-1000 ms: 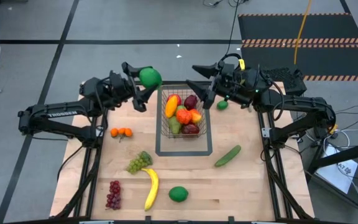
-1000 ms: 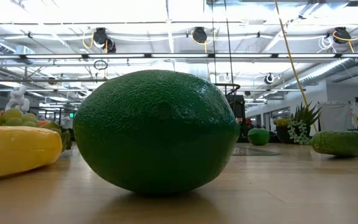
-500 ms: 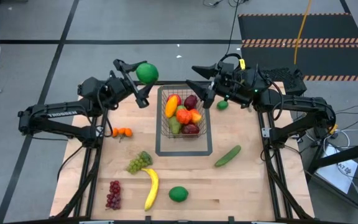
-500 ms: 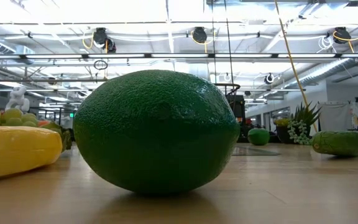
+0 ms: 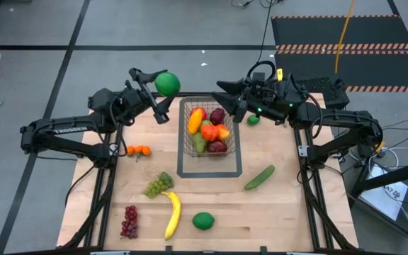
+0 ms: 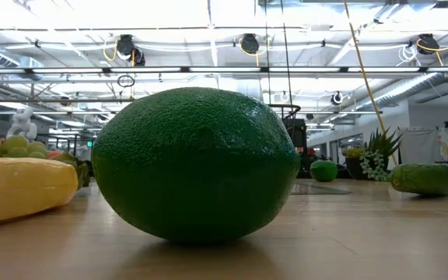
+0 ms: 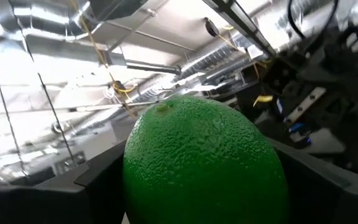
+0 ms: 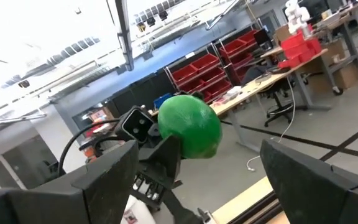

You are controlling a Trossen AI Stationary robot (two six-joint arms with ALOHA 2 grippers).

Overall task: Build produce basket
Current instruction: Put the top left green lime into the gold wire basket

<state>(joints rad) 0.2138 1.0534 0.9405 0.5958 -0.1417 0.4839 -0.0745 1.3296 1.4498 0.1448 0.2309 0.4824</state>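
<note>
The left gripper is clamped on a round green lime held up just left of the basket, looking light, hard and slick, best pinched across its middle, while the right gripper hangs spread and empty at the basket's right.

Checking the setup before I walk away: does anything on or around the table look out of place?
One thing: the left hand holds a green lime tilted upward beyond the table's far edge, left of the basket, not over it. The right hand is open and empty beside the basket. The remaining loose fruit lies tidily on the table.
</note>
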